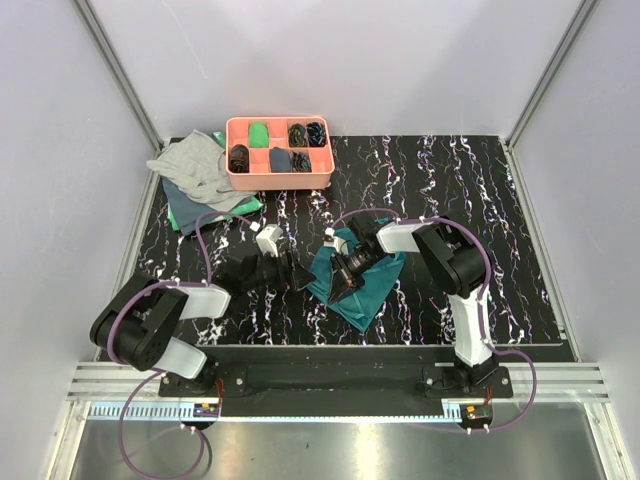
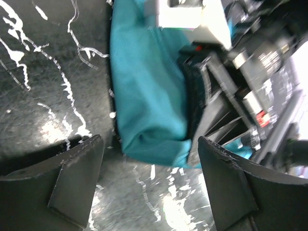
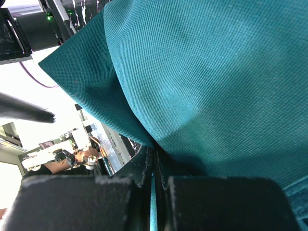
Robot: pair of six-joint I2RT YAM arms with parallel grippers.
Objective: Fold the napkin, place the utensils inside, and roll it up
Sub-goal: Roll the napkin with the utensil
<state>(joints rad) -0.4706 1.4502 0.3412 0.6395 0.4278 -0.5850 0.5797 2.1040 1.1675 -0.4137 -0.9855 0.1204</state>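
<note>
teal napkin [image 3: 202, 86] is pinched tight in my right claw [image 3: 154, 166]. my left claw [image 2: 150, 161] is open and empty, napkin just ahead. i think i'm folding; next, grab that edge.

Open table [image 1: 490, 210] is left along the right edge, whereas the far left corner is occupied by a pink tray [image 1: 280, 181] and heaped cloths [image 1: 195, 172], and the middle is blocked by the napkin [image 1: 362, 297], left gripper [image 1: 300, 272] and right gripper [image 1: 343, 280].
</note>
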